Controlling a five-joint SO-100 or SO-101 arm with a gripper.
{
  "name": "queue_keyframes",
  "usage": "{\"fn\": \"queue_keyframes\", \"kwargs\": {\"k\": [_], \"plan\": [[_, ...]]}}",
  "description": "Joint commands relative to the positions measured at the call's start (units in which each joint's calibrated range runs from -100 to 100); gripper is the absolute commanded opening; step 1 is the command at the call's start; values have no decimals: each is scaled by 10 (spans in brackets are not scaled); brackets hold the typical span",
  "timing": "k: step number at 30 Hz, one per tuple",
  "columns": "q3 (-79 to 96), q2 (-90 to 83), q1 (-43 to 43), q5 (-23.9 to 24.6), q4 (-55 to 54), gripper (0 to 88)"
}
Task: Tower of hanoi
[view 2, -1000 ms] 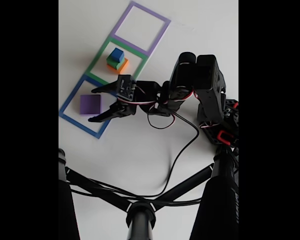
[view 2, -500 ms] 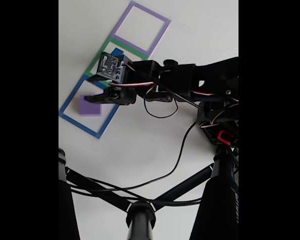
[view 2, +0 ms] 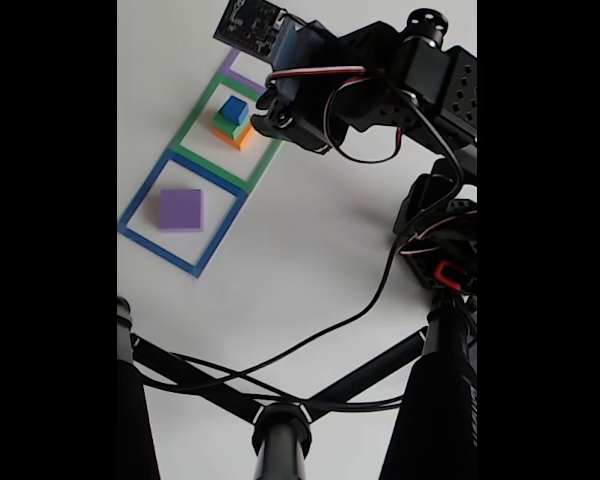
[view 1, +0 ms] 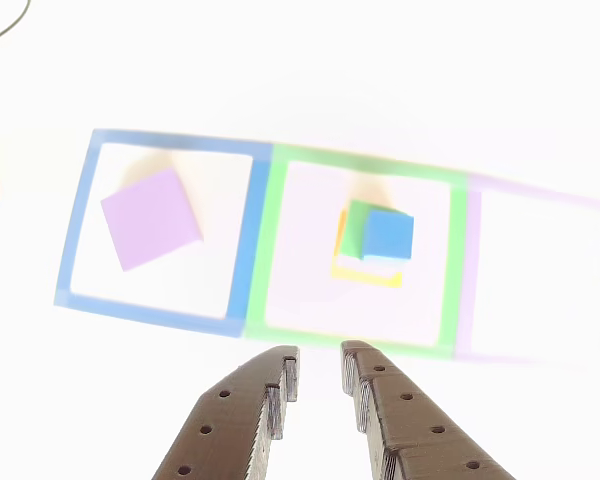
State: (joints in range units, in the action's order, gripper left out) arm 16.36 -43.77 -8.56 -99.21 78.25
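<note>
Three plain matte blocks of graded size make up the tower. The purple block, the largest, is a flat square lying alone and turned at an angle inside the blue square outline at the left of the other view; in the fixed view it sits left of centre in the frame. The other three are stacked inside the green square outline in the middle of that view: one orange-yellow block at the bottom, one green block on it, and one small blue cube on top. In the fixed view this stack stands in the upper left of the frame, just beside the arm's dark head. One purple square outline, pale and washed out, lies at the right of the other view. So there are three outlines in a row on the white counter.

The pincer enters the other view from the lower edge, its two brown ribbed fingers nearly together with a narrow slit between them and nothing held, pointing at the near side of the green outline
</note>
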Motion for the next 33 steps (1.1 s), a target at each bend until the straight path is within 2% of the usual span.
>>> {"fn": "queue_keyframes", "kwargs": {"k": [1, 6, 10, 14, 21, 29, 33], "plan": [[-133, 3, 18, -8, 97, 12], [-142, 5, 50, -8, 111, 56], [-78, -4, 71, -8, 61, 114], [56, -41, 87, -8, -60, 213], [277, -96, 106, -8, -263, 303], [443, -131, 106, -8, -436, 340], [535, -129, 106, -8, -557, 347]]}}
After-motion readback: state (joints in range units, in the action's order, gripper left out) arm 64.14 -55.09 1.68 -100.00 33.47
